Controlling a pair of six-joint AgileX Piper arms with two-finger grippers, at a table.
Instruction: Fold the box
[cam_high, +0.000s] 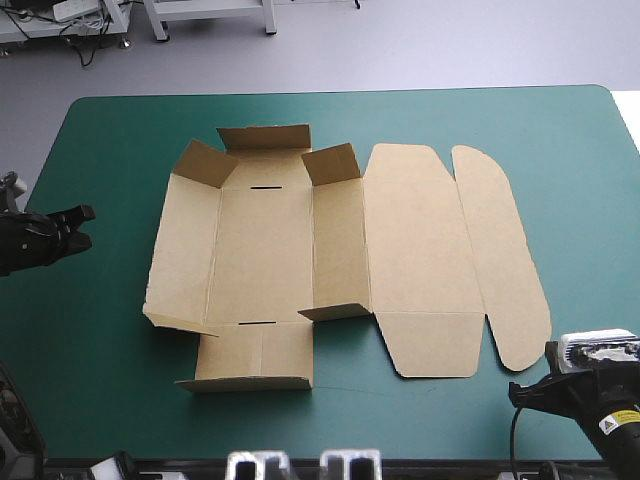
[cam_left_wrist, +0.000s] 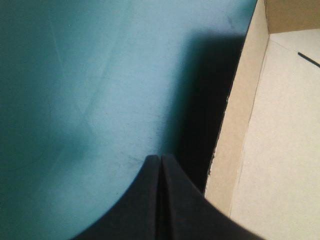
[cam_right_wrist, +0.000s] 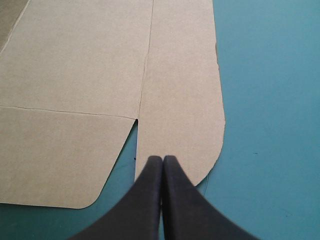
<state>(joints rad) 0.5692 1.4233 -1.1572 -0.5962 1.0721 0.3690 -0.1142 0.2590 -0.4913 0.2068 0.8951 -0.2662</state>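
While left jaws, right jaws sit closed, box (cam_high: 262, 250) lies spread, corner flaps (cam_high: 205, 163) raised.

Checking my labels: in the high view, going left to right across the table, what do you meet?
Left tool → box, its raised walls first, then flat lid and rounded flap → right tool.

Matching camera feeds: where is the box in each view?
High view: the box lies opened out on the teal-green cover, centred.
Left wrist view: its side panel and base, beside the shut left gripper.
Right wrist view: its flat lid, just ahead of the shut right gripper.
Shared landmark: the rounded outer flap, the box's right end in the high view.
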